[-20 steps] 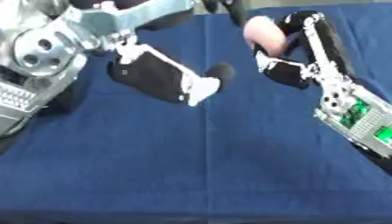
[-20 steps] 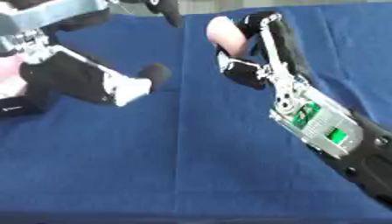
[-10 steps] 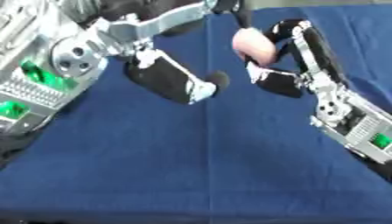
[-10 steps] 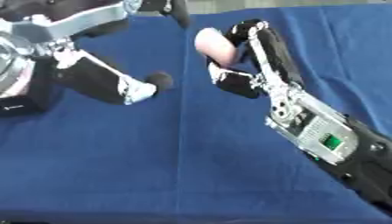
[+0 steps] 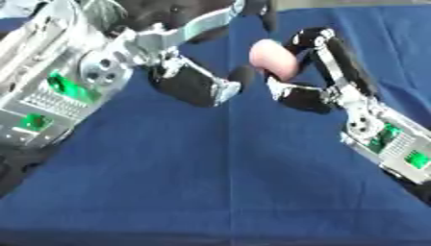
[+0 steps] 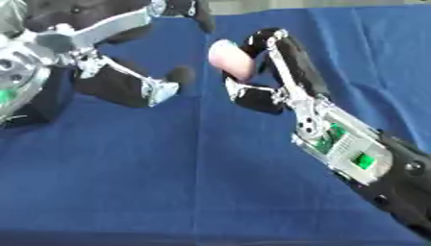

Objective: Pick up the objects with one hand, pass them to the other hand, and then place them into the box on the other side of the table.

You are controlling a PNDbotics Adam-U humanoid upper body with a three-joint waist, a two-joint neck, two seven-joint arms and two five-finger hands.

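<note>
A small pink rounded object point(image 5: 274, 59) is held above the blue table, with my right hand point(image 5: 313, 72) shut on it, fingers curled over its top and thumb below. My left hand point(image 5: 198, 82) hovers just to its left, thumb and fingers spread open, a small gap away from the pink object. Both forearms come in from the sides, showing green circuit boards. A dark box shows partly behind my left hand.
The blue cloth-covered table point(image 5: 210, 182) fills the view below the hands. A pale strip of the room shows along the far edge point(image 6: 252, 5).
My right hand has carried the pink object leftward toward the middle. My left hand has moved right and nearer to it, closing the gap between the two hands.
</note>
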